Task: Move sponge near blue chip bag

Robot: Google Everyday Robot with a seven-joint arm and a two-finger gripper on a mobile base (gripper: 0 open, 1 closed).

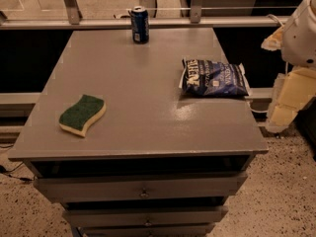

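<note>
The job is not started: the small wavy green-and-yellow foam sponge (82, 114) lies well apart from the crinkly dark blue chip bag (214, 77), and the robot's pale gripper (287, 102) hangs near the bag, on the side away from the sponge, wide open.

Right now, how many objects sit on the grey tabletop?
3: green-and-yellow wavy sponge front left, crinkly blue chip bag right, upright blue soda can back edge. Pincer hangs right of the table.
</note>
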